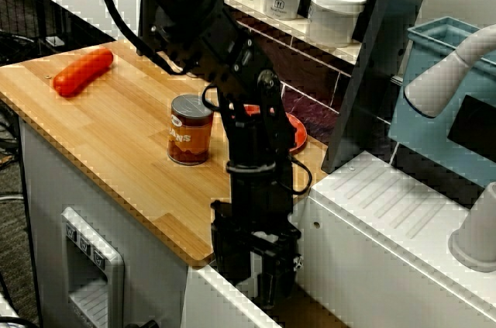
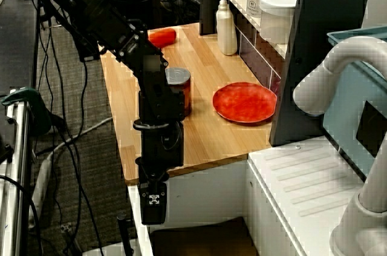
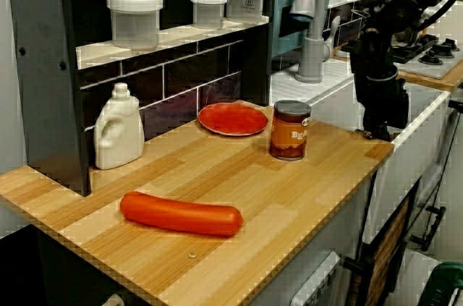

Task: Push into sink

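- Side view from the counter's front: the sink (image 1: 306,309) sits recessed past the wooden counter's (image 1: 116,150) end, brownish floor just visible; its long axis cannot be told; nothing can be made out in it besides the arm's tip
- the black gripper (image 1: 271,277) points down at a tilt into the basin beside the counter's edge; whether its jaws are parted cannot be told
- high view from the sink's end: the gripper (image 2: 152,201) hangs below counter level; a white bottle (image 2: 227,28) shows here, unseen from the front
- view along the counter: sausage (image 3: 181,213) lies crosswise nearest; can (image 3: 289,130) upright near the red plate (image 3: 233,119); three lidded jars (image 3: 135,19) on the shelf, contents unclear
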Robot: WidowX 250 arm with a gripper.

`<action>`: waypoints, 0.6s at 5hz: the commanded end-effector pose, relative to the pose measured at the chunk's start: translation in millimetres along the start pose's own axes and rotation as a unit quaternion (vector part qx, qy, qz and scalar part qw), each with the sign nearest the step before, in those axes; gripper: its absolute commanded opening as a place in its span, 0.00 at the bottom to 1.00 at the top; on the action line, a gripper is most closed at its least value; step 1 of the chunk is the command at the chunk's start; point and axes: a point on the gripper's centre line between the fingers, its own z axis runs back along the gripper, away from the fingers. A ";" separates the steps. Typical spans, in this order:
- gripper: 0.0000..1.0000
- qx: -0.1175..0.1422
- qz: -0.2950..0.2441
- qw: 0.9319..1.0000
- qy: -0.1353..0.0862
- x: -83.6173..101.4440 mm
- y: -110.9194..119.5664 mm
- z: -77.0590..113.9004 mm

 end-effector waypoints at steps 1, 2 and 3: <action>1.00 -0.031 -0.015 0.999 -0.004 -10.3 -42.9 32.8; 1.00 -0.045 -0.016 0.999 -0.005 -7.8 -58.8 58.9; 1.00 -0.028 -0.050 0.997 -0.047 -3.5 -54.2 84.6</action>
